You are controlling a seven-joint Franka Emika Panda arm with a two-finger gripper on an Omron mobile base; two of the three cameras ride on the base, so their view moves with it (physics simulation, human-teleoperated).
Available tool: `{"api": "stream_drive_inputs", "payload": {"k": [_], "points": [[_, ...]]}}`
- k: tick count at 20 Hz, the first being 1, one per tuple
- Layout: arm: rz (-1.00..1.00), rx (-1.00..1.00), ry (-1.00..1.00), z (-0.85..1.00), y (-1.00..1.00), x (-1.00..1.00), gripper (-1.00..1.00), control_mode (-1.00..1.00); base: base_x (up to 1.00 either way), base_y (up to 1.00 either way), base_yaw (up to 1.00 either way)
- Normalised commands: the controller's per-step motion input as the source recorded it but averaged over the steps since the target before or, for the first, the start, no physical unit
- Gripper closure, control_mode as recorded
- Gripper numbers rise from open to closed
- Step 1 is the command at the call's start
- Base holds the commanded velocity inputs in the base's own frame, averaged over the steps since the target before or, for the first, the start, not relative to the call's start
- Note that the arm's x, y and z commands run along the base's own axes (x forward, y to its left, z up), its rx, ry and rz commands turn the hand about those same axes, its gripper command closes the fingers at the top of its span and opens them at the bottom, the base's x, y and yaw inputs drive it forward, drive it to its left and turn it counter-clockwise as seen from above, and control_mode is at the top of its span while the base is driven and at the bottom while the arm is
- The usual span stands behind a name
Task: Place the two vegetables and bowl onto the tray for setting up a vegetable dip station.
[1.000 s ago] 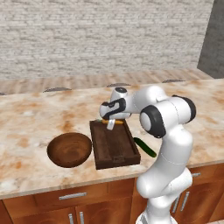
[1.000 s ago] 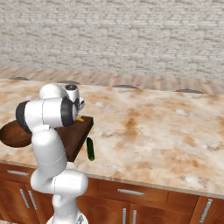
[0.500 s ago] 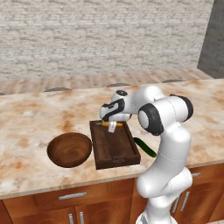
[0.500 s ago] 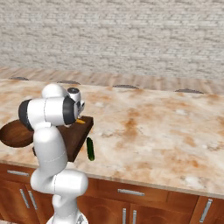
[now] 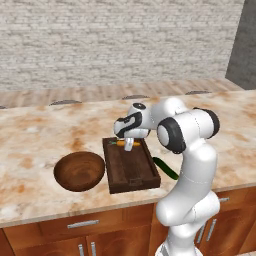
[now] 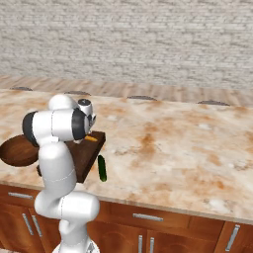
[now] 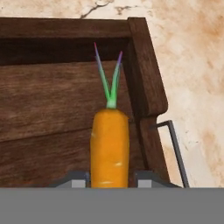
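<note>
The orange carrot (image 7: 110,146) lies on the floor of the dark wooden tray (image 7: 144,65) at its far end, green tip pointing away from the hand. My gripper (image 7: 111,178) straddles its thick end, jaws slightly parted, with a thin gap showing at one finger. From the left base the gripper (image 5: 128,145) hangs low over the carrot (image 5: 125,143) in the tray (image 5: 131,172). The reddish-brown bowl (image 5: 79,171) sits on the counter just left of the tray. The dark green cucumber (image 5: 165,168) lies on the counter by the tray's right side, also seen as the cucumber (image 6: 102,168) near the front edge.
The tray's thin metal handle (image 7: 175,148) sticks out past its short end beside the gripper. The marble counter (image 6: 188,148) stretches wide to the right. A brick wall stands behind it, and cabinet drawers run below the front edge.
The hand has sunk a little lower with the carrot to the tray's floor. The jaws have eased apart around it. Bowl and cucumber have stayed put.
</note>
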Motion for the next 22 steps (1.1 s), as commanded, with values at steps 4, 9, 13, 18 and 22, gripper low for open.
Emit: {"api": "stream_drive_inputs", "payload": {"k": [4, 9, 13, 18, 22], "points": [[0.00, 0.00, 0.00, 0.00, 0.00, 0.00, -1.00, -1.00, 0.00, 0.00, 0.00], [0.00, 0.00, 0.00, 0.00, 0.00, 0.00, -1.00, -1.00, 0.00, 0.00, 0.00], [0.00, 0.00, 0.00, 0.00, 0.00, 0.00, -1.00, -1.00, 0.00, 0.00, 0.00], [0.00, 0.00, 0.00, 0.23, 0.00, -0.01, -1.00, -1.00, 0.00, 0.00, 0.00], [0.00, 0.00, 0.02, 0.54, 0.00, -0.17, -1.00, -1.00, 0.00, 0.00, 0.00]]}}
